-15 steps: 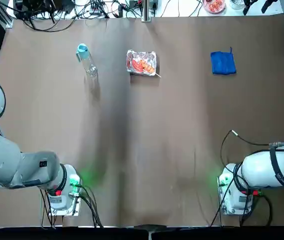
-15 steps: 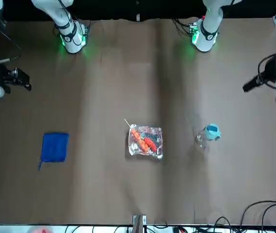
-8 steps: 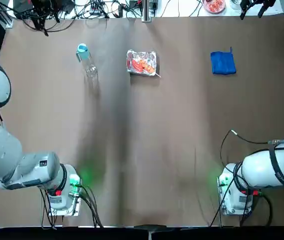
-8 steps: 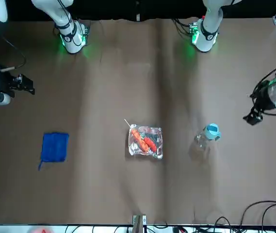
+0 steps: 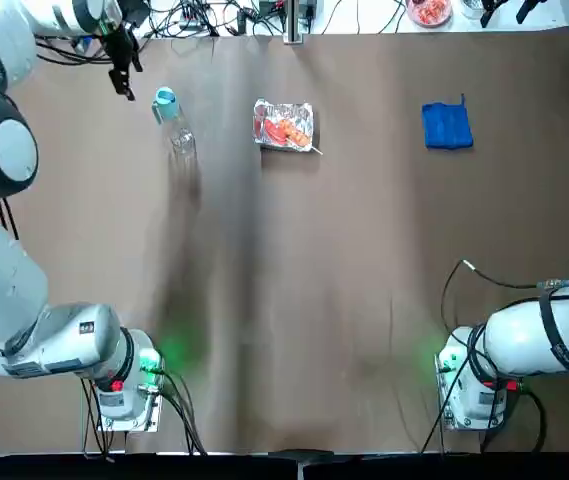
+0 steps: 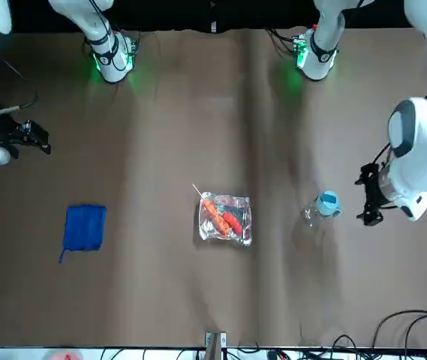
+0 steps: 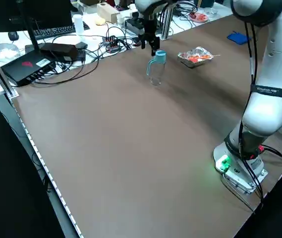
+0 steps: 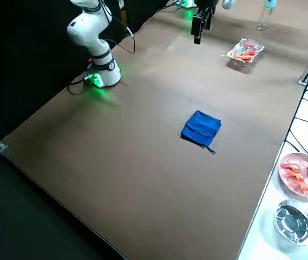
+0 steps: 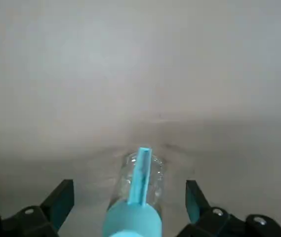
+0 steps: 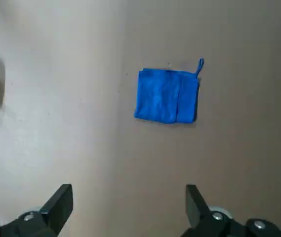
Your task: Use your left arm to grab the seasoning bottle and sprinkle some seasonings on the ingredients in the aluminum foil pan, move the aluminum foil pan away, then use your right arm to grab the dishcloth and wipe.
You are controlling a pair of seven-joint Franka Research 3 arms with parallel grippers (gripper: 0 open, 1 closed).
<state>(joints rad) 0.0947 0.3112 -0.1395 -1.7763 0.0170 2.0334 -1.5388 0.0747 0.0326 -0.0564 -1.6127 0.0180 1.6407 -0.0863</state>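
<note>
The seasoning bottle (image 5: pixel 173 122), clear with a light blue cap, stands upright at the far left of the table. My left gripper (image 5: pixel 122 70) hangs open just above and to the left of the cap, touching nothing. In the left wrist view the seasoning bottle (image 9: pixel 136 197) shows between the spread fingers (image 9: pixel 61 200). The aluminum foil pan (image 5: pixel 284 125) with red-orange ingredients (image 5: pixel 286 131) sits to the bottle's right. Farther right lies the blue dishcloth (image 5: pixel 447 126). My right gripper (image 6: pixel 29 135) hovers open, high above the table's right side, with the dishcloth (image 10: pixel 167 95) ahead of it.
Cables and electronics (image 7: pixel 46 54) line the far edge and left side. A pink plate of food (image 8: pixel 301 173) and a round foil dish (image 8: pixel 293 220) sit beyond the table's far edge. Both arm bases (image 5: pixel 124 385) (image 5: pixel 474 385) stand at the near edge.
My left gripper has swung in from the left side of the table to just above the bottle. The right gripper has barely shifted. Bottle, pan and cloth have not moved.
</note>
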